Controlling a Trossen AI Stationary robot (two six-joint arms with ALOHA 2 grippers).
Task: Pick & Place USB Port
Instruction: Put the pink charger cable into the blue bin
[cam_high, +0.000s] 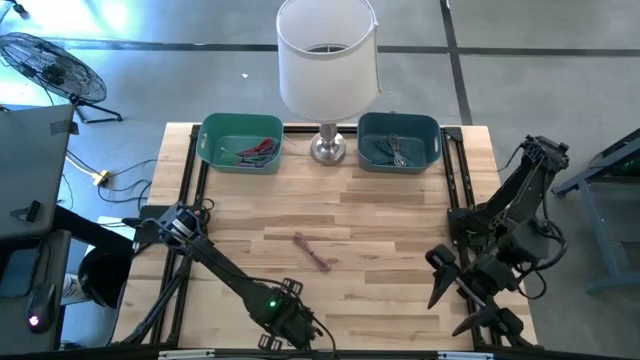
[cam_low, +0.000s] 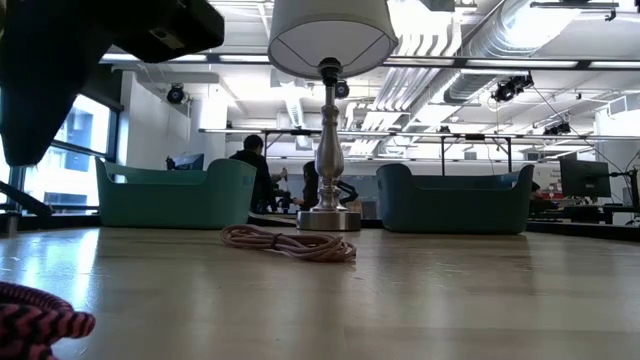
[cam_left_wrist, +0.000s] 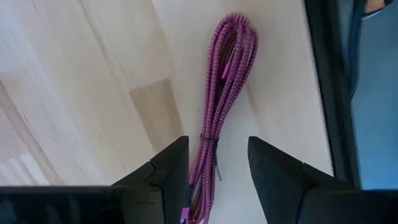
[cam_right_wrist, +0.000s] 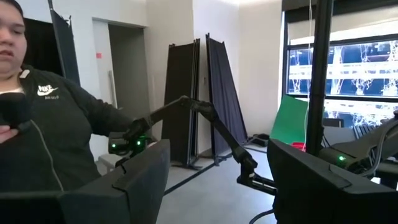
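A magenta braided cable bundle (cam_left_wrist: 224, 93) lies flat on the wood near the table's near edge; it also shows in the low view as a magenta bundle (cam_low: 35, 320). My left gripper (cam_left_wrist: 217, 171) is open and hangs low over the bundle's tied end, one finger on either side, without visibly touching it. In the high view the left gripper (cam_high: 290, 325) covers the bundle. A second, pinkish cable (cam_high: 312, 250) lies loose at mid-table. My right gripper (cam_high: 462, 300) waits open above the table's right near corner, pointing toward the room.
A green bin with cables (cam_high: 240, 142) and a teal bin with cables (cam_high: 398, 140) stand at the far edge, with a lamp (cam_high: 327, 60) between them. The pinkish cable (cam_low: 290, 243) lies in front of the lamp base. A person (cam_right_wrist: 43, 112) stands beyond the table.
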